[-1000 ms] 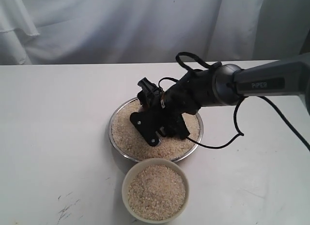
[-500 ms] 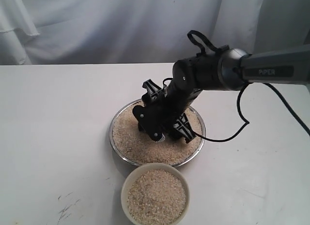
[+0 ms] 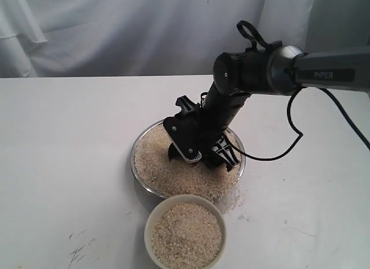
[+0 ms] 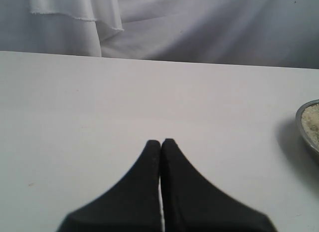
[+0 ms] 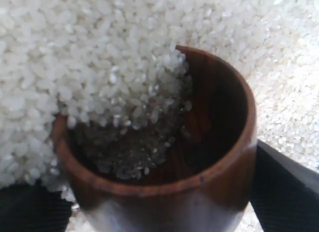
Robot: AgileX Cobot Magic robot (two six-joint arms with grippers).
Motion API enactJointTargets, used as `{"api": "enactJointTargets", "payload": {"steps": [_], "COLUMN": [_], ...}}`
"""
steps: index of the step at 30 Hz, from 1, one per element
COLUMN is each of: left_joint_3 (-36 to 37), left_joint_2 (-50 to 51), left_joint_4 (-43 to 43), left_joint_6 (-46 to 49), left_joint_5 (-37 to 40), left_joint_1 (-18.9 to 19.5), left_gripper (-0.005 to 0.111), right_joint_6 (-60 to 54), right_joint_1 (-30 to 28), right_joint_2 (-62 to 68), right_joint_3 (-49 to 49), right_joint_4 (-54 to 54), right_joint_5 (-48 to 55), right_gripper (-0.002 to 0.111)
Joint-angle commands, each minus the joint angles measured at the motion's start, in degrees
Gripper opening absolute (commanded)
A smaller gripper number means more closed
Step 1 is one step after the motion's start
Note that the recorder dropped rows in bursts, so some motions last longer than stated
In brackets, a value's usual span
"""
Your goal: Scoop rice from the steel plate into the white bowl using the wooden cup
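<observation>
The steel plate [image 3: 138,142] sits mid-table, covered with rice [image 3: 156,165]. My right gripper [image 3: 188,148] is shut on the wooden cup [image 5: 199,182], which is tipped mouth-first into the heap of rice [image 5: 99,52]; grains are spilling into its dark inside. In the exterior view the cup [image 3: 173,152] is mostly hidden by the black fingers. The white bowl [image 3: 151,218] stands in front of the plate, filled with rice [image 3: 186,233]. Off to the side over bare table, my left gripper [image 4: 161,142] is shut and empty, and the steel plate's rim [image 4: 303,132] shows at the frame edge.
A white curtain [image 3: 115,32] hangs behind the white table [image 3: 63,165]. The right arm's black cable [image 3: 289,136] loops beside the plate. A few loose grains [image 3: 234,202] lie on the table near the plate's front right rim.
The right arm has lifted its elbow and swung more upright, turning and sweeping the cup's mouth through the rice. The left gripper shows no earlier frame.
</observation>
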Motion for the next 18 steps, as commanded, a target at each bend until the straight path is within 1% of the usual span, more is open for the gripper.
{"api": "enactJointTargets", "payload": {"steps": [1,9,13,16,18], "left_joint_3": [0.3,0.3,0.3,0.3,0.3], "left_joint_2": [-0.2,-0.2,-0.2,-0.2,-0.2], "left_joint_4": [0.0,0.0,0.0,0.0,0.0], "left_joint_6": [0.0,0.0,0.0,0.0,0.0], "left_joint_5": [-0.8,-0.8,-0.8,-0.8,-0.8], "left_joint_1": [0.1,0.1,0.1,0.1,0.1], "left_gripper": [0.0,0.0,0.0,0.0,0.0], "right_joint_6": [-0.5,-1.3,-1.9,-1.9,-1.9], "right_joint_1": [-1.4,-4.7,-5.9,-6.4,-6.4], "right_joint_2": [0.3,0.3,0.3,0.3,0.3], "right_joint_3": [0.1,-0.8,-4.0,-6.4,-7.6], "right_joint_4": [1.7,8.6,14.8,16.9,17.1], "right_joint_5": [4.2,3.2,7.8,10.9,11.1], "right_gripper": [0.0,0.0,0.0,0.0,0.0]}}
